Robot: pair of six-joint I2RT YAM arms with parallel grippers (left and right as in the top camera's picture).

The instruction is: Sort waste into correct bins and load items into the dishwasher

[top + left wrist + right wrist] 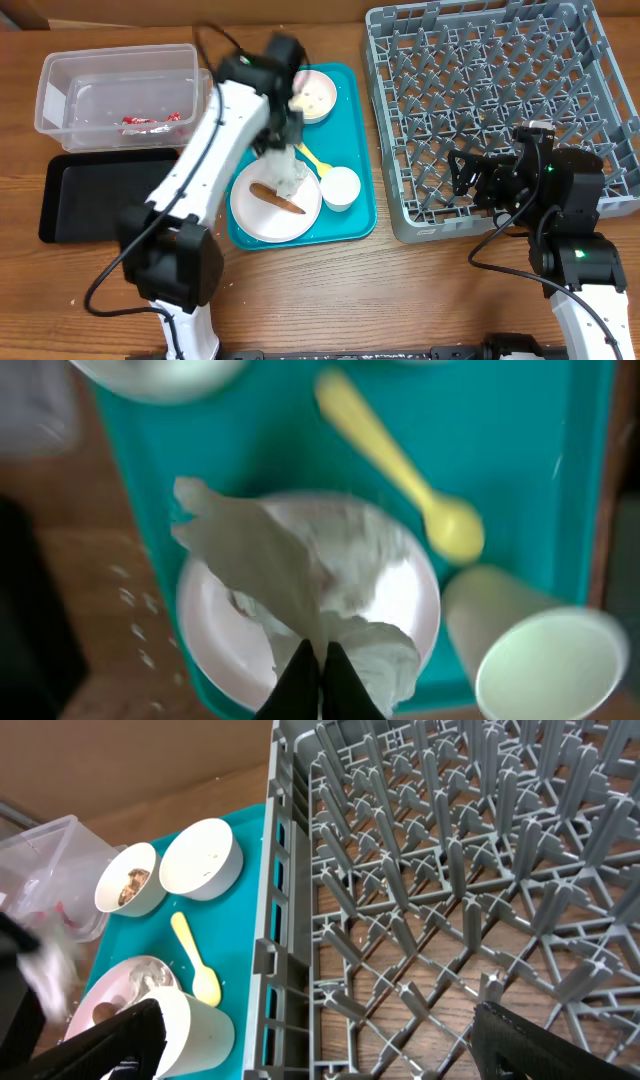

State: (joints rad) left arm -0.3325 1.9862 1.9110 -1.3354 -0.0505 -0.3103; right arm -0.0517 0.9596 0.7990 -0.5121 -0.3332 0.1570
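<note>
Left gripper (322, 657): jaws pinched shut on a fold of the crumpled white napkin (290, 575), which hangs above the large plate (412, 592) on the teal tray (520, 460). The top grip keeps it clear of the brown food scrap (277, 198). Clear tub (60, 85), far left, holds the red wrapper (150, 122), so it is the likely destination. Right gripper (320, 1045): spread wide, empty, parked over the dish rack (450, 870), out of the way.

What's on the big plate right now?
An orange-brown stick of food lies on the plate. The napkin, pinched by the left gripper, hangs over part of it, hiding whatever is beneath.
</note>
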